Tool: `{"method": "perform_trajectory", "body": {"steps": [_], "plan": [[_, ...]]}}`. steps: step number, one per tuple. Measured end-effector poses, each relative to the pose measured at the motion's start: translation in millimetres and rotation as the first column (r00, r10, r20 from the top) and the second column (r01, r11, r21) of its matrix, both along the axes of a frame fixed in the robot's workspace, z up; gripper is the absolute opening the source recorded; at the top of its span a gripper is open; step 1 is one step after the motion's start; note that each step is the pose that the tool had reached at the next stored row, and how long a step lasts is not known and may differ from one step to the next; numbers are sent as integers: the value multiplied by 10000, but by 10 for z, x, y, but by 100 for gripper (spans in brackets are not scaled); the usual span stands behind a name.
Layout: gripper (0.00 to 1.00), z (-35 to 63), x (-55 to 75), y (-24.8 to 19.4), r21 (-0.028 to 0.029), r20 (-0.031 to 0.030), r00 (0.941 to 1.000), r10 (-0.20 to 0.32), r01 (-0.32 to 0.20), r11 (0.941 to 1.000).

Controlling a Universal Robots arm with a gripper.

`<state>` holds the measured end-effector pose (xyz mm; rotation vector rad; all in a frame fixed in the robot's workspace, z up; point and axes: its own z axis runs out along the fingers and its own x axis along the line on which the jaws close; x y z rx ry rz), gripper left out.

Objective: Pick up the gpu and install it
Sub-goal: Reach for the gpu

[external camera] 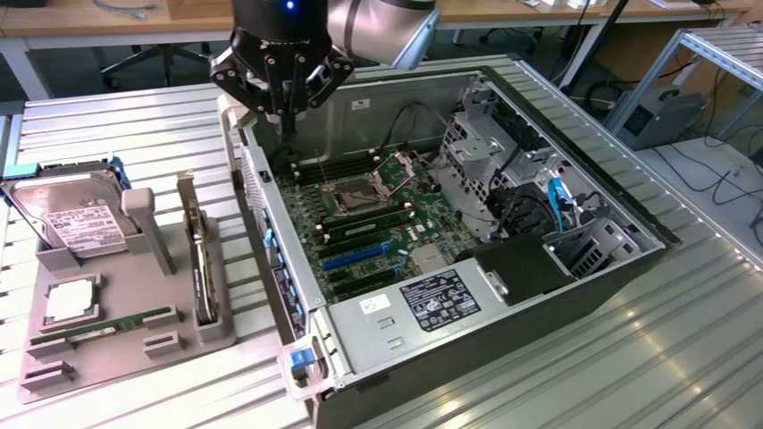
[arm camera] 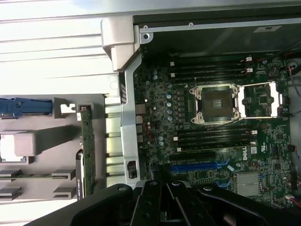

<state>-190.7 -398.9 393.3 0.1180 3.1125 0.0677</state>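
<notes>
The gripper [external camera: 288,132] hangs with its fingers pressed together, pinching nothing, above the far corner of the open computer case [external camera: 560,313] on the exterior view's left. The gpu [external camera: 204,268] stands on edge in a slot of the grey holder [external camera: 120,357] on the worktop [external camera: 107,116], just left of the case and nearer than the gripper. The case's side wall [external camera: 256,223] rises between the gpu and the motherboard [external camera: 381,228]. Further left in the holder sit a hard drive [external camera: 78,219] and a memory stick [external camera: 102,326].
</notes>
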Motion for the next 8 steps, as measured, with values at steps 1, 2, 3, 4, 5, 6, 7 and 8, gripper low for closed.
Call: {"method": "perform_trajectory", "body": {"steps": [1,2,3,4,5,6,7,8], "plan": [[11,0,-4,0,0,0,10000,0,0,10000],[11,0,-8,0,-1,-1,10000,0,0,10000],[11,0,-13,0,0,0,10000,0,0,10000],[11,0,-17,0,0,0,10000,0,0,10000],[11,0,-22,0,0,0,10000,0,0,10000],[11,0,-27,0,0,0,10000,0,0,10000],[11,0,-32,0,0,0,10000,0,0,10000],[11,0,-37,0,0,0,10000,0,0,10000]]}}
